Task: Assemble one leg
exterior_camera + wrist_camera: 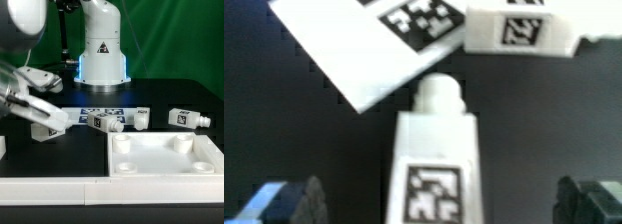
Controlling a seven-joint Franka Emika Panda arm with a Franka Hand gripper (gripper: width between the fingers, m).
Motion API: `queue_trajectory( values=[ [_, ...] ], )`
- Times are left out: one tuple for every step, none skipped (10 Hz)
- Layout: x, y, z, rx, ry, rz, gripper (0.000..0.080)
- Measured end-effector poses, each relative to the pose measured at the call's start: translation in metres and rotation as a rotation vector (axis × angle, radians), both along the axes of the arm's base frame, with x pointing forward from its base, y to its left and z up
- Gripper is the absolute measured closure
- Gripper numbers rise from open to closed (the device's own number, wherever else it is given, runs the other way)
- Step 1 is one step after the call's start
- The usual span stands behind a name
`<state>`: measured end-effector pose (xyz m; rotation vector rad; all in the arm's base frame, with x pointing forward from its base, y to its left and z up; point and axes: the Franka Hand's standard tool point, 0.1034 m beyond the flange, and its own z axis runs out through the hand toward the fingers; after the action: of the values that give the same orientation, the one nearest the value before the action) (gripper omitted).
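Observation:
In the wrist view a white leg (pixel 438 150) with a square tag lies lengthwise between my gripper (pixel 441 205), its narrower round end pointing away. The jaws are wide open, and both dark fingertips (pixel 288 202) stand well apart from the leg's sides. In the exterior view my gripper (pixel 50 122) is low over the black table at the left, above that leg (pixel 46 129). Three more legs lie in a row: one (pixel 100 121), a second (pixel 136 118) and a third (pixel 186 117). The large white panel (pixel 165 158) with round corner sockets lies at the front right.
The marker board (pixel 100 109) lies behind the row of legs and shows tilted in the wrist view (pixel 367 50). The robot's white base (pixel 100 55) stands at the back. A small white block (pixel 3 147) sits at the left edge.

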<state>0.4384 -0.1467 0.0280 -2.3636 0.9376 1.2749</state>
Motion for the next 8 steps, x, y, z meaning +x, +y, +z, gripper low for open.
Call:
queue_trajectory(
  values=[
    [-0.003,-0.001,-0.007,0.035,0.055,0.003,0.015],
    [-0.001,-0.001,-0.011,0.038,0.051,0.014,0.015],
    [-0.001,0.0,-0.011,0.037,0.046,0.017,0.015],
    [0.0,0.0,-0.011,0.037,0.044,0.019,0.015],
    [0.0,-0.001,-0.014,0.035,0.036,0.02,0.015],
    [0.001,-0.002,-0.017,0.029,0.024,0.021,0.015],
    [0.001,-0.003,-0.019,0.027,0.022,0.02,0.015],
    [0.001,-0.002,-0.019,0.027,0.021,0.021,0.0159]
  ],
)
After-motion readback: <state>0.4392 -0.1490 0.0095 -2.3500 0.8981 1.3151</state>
